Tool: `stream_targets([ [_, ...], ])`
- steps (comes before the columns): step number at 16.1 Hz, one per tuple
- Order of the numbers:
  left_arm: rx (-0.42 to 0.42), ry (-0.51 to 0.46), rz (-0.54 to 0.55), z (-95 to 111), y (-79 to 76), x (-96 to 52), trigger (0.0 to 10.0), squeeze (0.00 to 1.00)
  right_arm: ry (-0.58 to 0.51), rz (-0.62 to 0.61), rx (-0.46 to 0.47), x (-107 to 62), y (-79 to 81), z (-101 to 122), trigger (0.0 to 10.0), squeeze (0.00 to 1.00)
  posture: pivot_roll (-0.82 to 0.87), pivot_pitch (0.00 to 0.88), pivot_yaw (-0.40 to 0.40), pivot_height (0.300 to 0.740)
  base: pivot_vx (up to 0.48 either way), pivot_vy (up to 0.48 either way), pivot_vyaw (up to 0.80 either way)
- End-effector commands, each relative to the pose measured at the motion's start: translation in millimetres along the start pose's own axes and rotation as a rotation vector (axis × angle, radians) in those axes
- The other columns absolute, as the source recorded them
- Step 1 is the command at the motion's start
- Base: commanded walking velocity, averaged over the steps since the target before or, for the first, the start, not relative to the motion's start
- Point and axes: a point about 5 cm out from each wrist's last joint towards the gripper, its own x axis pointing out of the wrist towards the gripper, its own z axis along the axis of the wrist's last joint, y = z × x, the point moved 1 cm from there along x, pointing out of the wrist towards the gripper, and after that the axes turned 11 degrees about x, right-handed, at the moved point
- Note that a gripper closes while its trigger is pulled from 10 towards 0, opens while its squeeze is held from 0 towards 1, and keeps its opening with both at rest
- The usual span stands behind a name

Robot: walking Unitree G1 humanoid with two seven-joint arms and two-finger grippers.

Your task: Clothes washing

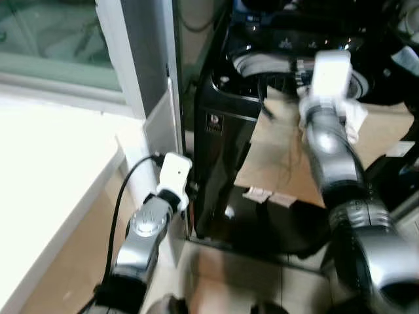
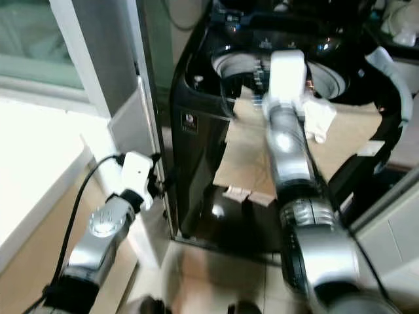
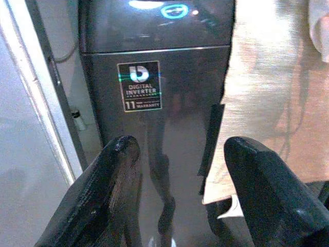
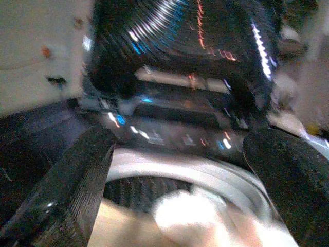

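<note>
A black top-loading washing machine (image 1: 219, 134) stands in front of me, its drum rim (image 1: 262, 63) showing at the top. A tan sheet of cardboard hangs over its front, and a small white cloth (image 2: 321, 119) lies by my right wrist. My right arm (image 1: 327, 140) reaches over the machine. The right gripper (image 4: 180, 170) is open above the drum, where something pale and blurred (image 4: 187, 211) lies below it. My left gripper (image 3: 180, 175) hangs low by the machine's front left corner, open and empty, facing the inverter label (image 3: 140, 85).
A bright white ledge (image 1: 52, 170) runs along the left. A grey frame post (image 1: 147, 65) stands between it and the machine. A black cable (image 1: 121, 196) trails by my left arm. Tiled floor (image 1: 222, 275) lies below, and dark objects crowd the right side (image 2: 393, 85).
</note>
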Motion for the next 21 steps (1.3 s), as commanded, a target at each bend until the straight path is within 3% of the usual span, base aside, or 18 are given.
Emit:
stream_targets([
  [1, 0.001, -0.003, -0.028, 1.1, -3.7, 0.7, 10.0, 0.00, -0.002, -0.040, 0.028, -4.0, -9.4, 2.1, 10.0, 0.00, -0.17, 0.000, 0.031, 0.714, 0.000, 0.000, 0.00],
  [2, 0.004, -0.001, -0.035, 0.7, -3.9, 1.3, 10.0, 0.00, 0.022, -0.070, 0.021, -14.9, -17.6, -5.8, 10.0, 0.00, -0.17, 0.000, 0.041, 0.714, 0.000, 0.000, 0.00],
  [6, 0.007, -0.006, -0.051, 2.9, -5.0, 4.3, 10.0, 0.00, 0.129, -0.156, 0.015, -31.6, -28.1, -20.2, 10.0, 0.00, -0.18, 0.000, 0.046, 0.714, 0.000, 0.000, 0.00],
  [9, 0.003, -0.008, -0.042, 3.9, -2.6, 3.3, 10.0, 0.00, 0.159, -0.156, 0.078, -39.8, -25.0, -9.1, 10.0, 0.00, -0.18, 0.000, 0.043, 0.714, 0.000, 0.000, 0.00],
  [12, 0.003, -0.008, -0.049, 3.9, -4.1, 4.7, 10.0, 0.00, 0.385, -0.147, 0.189, -51.3, -21.4, -40.0, 10.0, 0.00, -0.18, 0.000, 0.042, 0.714, 0.000, 0.000, 0.00],
  [17, -0.004, -0.026, -0.025, 8.4, -2.3, 9.2, 10.0, 0.00, 0.546, -0.035, 0.202, -42.4, -1.0, -50.3, 10.0, 0.00, -0.17, 0.000, 0.013, 0.714, 0.000, 0.000, 0.00],
  [20, -0.004, -0.031, -0.001, 9.8, -3.5, 9.2, 10.0, 0.00, 0.622, 0.002, 0.111, -13.7, 3.2, -57.4, 10.0, 0.00, -0.12, 0.000, -0.013, 0.714, 0.000, 0.000, 0.00],
  [21, -0.004, -0.032, 0.003, 9.7, -3.1, 9.0, 10.0, 0.00, 0.620, -0.001, 0.103, -11.3, 2.4, -56.2, 10.0, 0.00, -0.12, 0.000, -0.013, 0.714, 0.000, 0.000, 0.00],
])
